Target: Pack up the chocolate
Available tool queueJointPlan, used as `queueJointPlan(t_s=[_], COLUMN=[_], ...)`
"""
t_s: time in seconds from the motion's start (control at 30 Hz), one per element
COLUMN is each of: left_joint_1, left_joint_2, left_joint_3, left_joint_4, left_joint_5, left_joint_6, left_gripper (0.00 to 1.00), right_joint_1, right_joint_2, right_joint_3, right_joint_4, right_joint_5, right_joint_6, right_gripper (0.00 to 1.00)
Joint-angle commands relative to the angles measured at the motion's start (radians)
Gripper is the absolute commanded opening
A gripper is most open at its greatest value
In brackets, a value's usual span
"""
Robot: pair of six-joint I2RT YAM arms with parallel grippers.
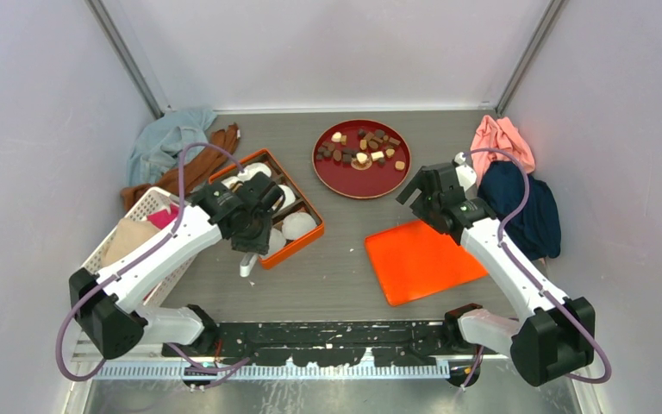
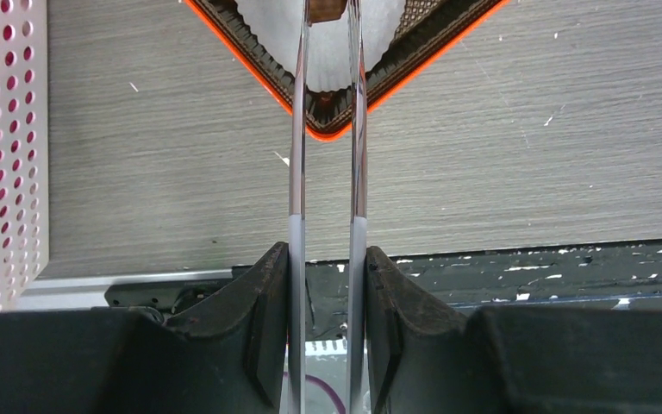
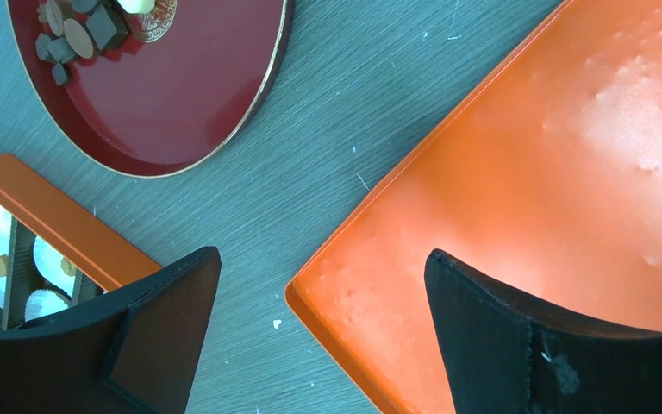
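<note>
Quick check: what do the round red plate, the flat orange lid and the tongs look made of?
Red plate: probably lacquer or glossy plastic, shiny with a thin gold rim.
Orange lid: maybe coated card or plastic, satin sheen with small dimples.
Tongs: metal, thin mirror-bright blades.

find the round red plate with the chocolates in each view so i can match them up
top external: red plate upper middle of the table.
left wrist: not in it.
right wrist: red plate top left, cut off by the frame.
shared landmark: orange box, left of the plate from above; its corner top centre on left wrist; its rim lower left on right wrist.
</note>
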Motion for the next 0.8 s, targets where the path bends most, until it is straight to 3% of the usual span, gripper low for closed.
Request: queueJointPlan(t_s=[0.0, 0.33, 0.5, 0.7, 0.77], left_joint_1=[0.005, 0.005, 0.005, 0.005, 0.005], left_joint_2=[-0.008, 0.044, 0.073, 0.072, 0.071], left_joint_3=[-0.015, -0.077, -0.075, -0.07, -0.068], left_joint_4=[0.003, 0.085, 0.11, 0.107, 0.103], left_joint_5=[0.005, 0.006, 0.008, -0.002, -0.004], left_joint_6=[-0.029, -0.04, -0.036, -0.032, -0.03], left_gripper=[0.0, 0.03, 0.13, 0.33, 0.35], right_joint_1=[-0.003, -0.003, -0.003, -0.003, -0.003], right_joint_2=[0.001, 0.004, -0.007, -0.001, 0.002], right_joint_3=[0.024, 0.025, 0.024, 0.026, 0.027], right_joint_4=[0.04, 0.045, 0.04, 0.04, 0.041], right_joint_5=[-0.003, -0.013, -0.01, -0.012, -0.013], right_joint_6=[-0.003, 0.002, 0.0, -0.001, 0.001], right_gripper=[0.93, 0.93, 0.93, 0.94, 0.93])
